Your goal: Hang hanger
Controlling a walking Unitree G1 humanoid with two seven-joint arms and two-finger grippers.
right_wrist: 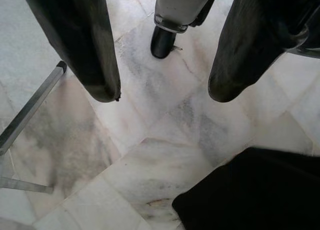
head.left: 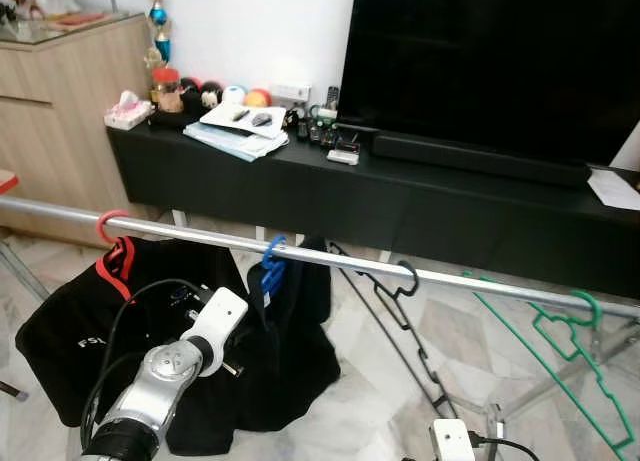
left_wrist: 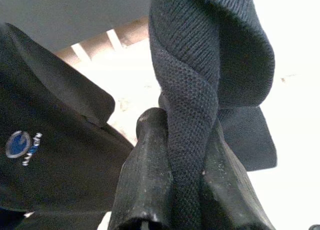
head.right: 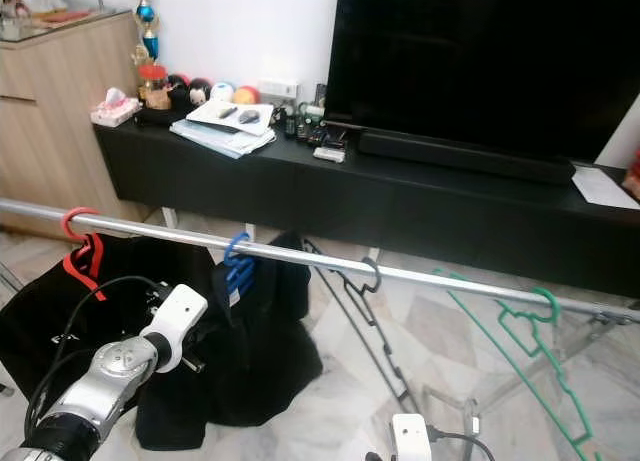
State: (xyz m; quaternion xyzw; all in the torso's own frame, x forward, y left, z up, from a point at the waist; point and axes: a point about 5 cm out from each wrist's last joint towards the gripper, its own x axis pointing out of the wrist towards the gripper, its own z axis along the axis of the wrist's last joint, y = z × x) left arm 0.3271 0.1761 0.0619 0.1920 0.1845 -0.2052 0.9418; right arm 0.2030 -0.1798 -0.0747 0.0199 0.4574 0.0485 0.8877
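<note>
On the left, the red hanger (head.left: 112,243) hooks over the silver rail (head.left: 330,260) with a black garment (head.left: 70,341) draped from it. Next along, the blue hanger (head.left: 270,266) carries the dark knitted garment (head.left: 290,351), and this appears to be the task's thing, already hooked on the rail. The left gripper (left_wrist: 175,190) sits low beside that cloth; in the left wrist view its two black fingers (left_wrist: 145,175) are pressed together on a twisted fold of the dark knit, pinching it firmly.

The risk, as I judge it, comes from that pinch. If the arm pulls back or drops before letting go, the cloth drags on the blue hanger and could tilt it, slide it along the rail toward the red one, or lift its hook off. A snag of knit on a fingertip could do the same after release.

Further right hang an empty black wire hanger (head.left: 400,301) and a green hanger (head.left: 580,331), both bare. The right gripper (right_wrist: 162,93) hangs low over the marble floor (right_wrist: 150,155), its fingers spread wide and holding nothing, near a rack leg (right_wrist: 30,110).
</note>
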